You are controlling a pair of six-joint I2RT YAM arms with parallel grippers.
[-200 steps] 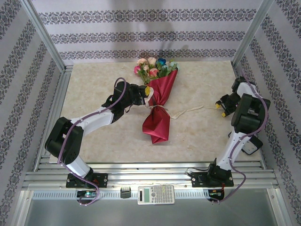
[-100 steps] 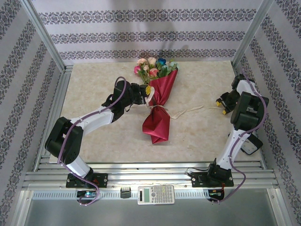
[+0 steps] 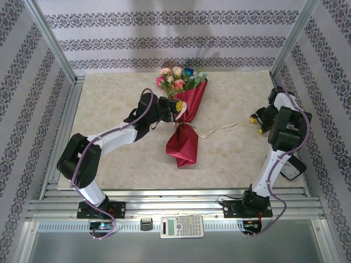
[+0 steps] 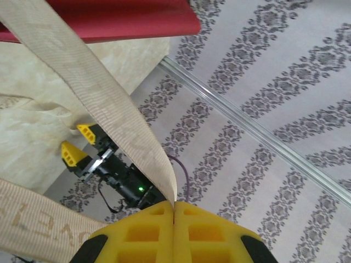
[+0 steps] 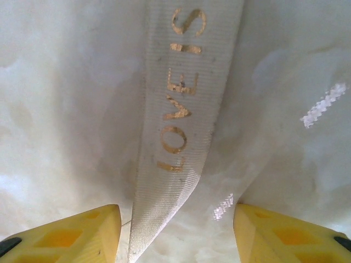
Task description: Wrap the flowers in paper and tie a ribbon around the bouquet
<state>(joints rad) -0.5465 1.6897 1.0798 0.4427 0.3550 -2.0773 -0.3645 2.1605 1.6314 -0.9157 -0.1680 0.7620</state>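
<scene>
Your pale marbled tabletop (image 3: 109,159) sits inside grey-patterned wallpaper (image 3: 164,44), with a white calculator (image 3: 181,226) on the metal rail (image 3: 164,208) at its near edge. The right gripper (image 3: 256,124) holds its yellow fingers (image 5: 71,230) apart, and the loose end of the lettered cream-beige ribbon (image 5: 181,109) lies between them. Farther in, the left gripper (image 3: 176,108) is pinched tight on another strand of it beside the red paper cone bouquet (image 3: 185,142), whose pink, peach and blue flowers (image 3: 176,76) point at the far wall.
</scene>
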